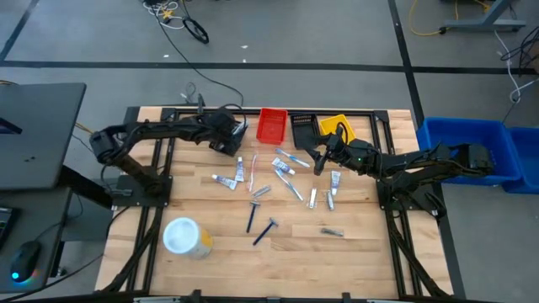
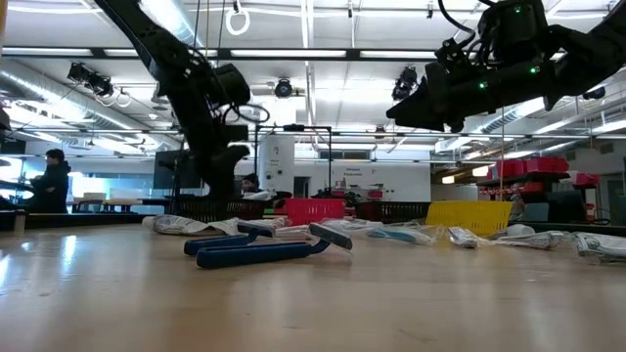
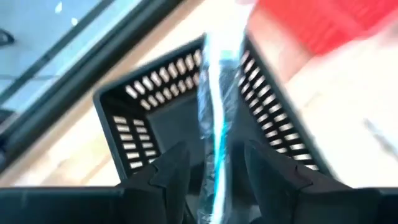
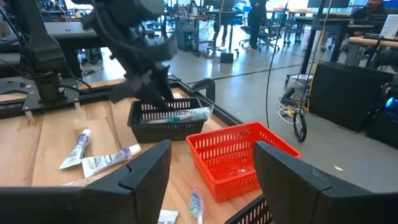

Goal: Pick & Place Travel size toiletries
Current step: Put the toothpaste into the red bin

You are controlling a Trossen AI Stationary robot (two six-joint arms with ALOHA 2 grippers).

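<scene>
Small tubes (image 1: pixel 226 180), wrapped toothbrushes (image 1: pixel 290 187), blue razors (image 1: pixel 251 217) and silvery sachets (image 1: pixel 335 178) lie scattered on the wooden table. My left gripper (image 1: pixel 229 135) hovers over a black basket (image 3: pixel 155 118) at the far side, open. A clear-wrapped teal toothbrush (image 3: pixel 214 112) runs between its fingers; in the right wrist view that toothbrush (image 4: pixel 186 115) lies in the basket with one end over the rim. I cannot tell whether the fingers touch it. My right gripper (image 1: pixel 320 160) hangs open and empty above the items, near the yellow basket (image 1: pixel 334 126).
A red basket (image 1: pixel 271 124) and a second black basket (image 1: pixel 303 130) stand between the two grippers along the far edge. A large white-lidded yellowish tub (image 1: pixel 185 237) sits near the left front. A blue bin (image 1: pixel 472 151) stands off the table's right side. Bare wood lies along the near edge.
</scene>
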